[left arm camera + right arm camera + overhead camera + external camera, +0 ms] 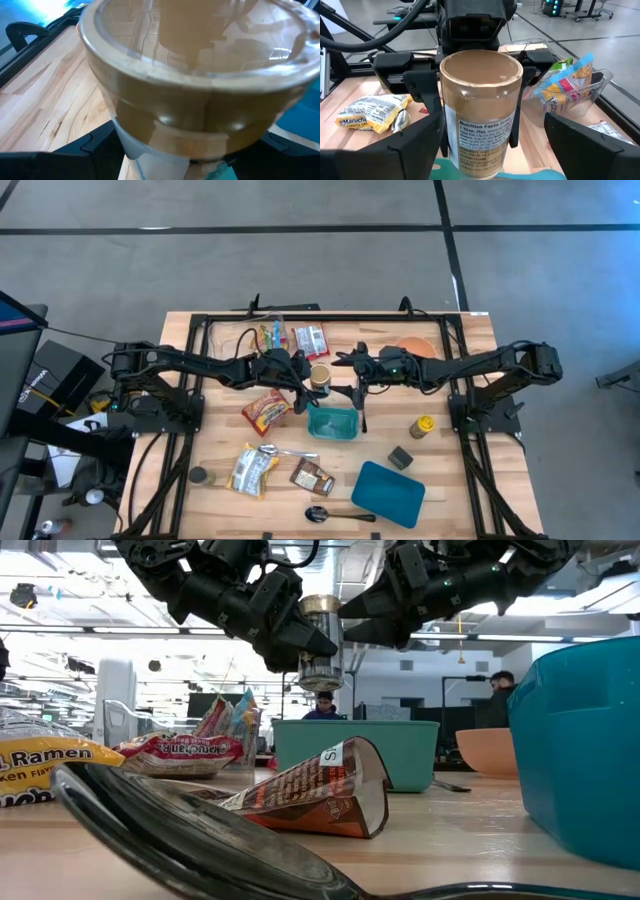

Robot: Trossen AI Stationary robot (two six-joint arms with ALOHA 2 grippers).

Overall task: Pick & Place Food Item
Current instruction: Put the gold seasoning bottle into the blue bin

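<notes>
A jar with a tan lid and a white nutrition label hangs upright in the air over the far part of a teal bin [334,424]. It also shows in the high view [321,376] and the low view [322,640]. My left gripper [308,377] is shut on it, coming from the table's left. My right gripper [354,378] is open and empty, level with the jar just to its right, with its fingers [405,150] spread wide and pointing at it. My left gripper pinches the jar's round body just below the lid [445,100] between its two fingers [422,97], one on each side. The fingers come level from the table's left. The jar stands upright and is lifted clear above the teal bin.
Ramen packets [254,468], a red pouch [266,411], a brown pouch [312,476] and spoons [318,514] lie near and left. A blue tray [388,492], a dark block [401,457] and a yellow item [424,425] lie right. An orange bowl [415,347] and a clear tub of snacks [570,85] stand far.
</notes>
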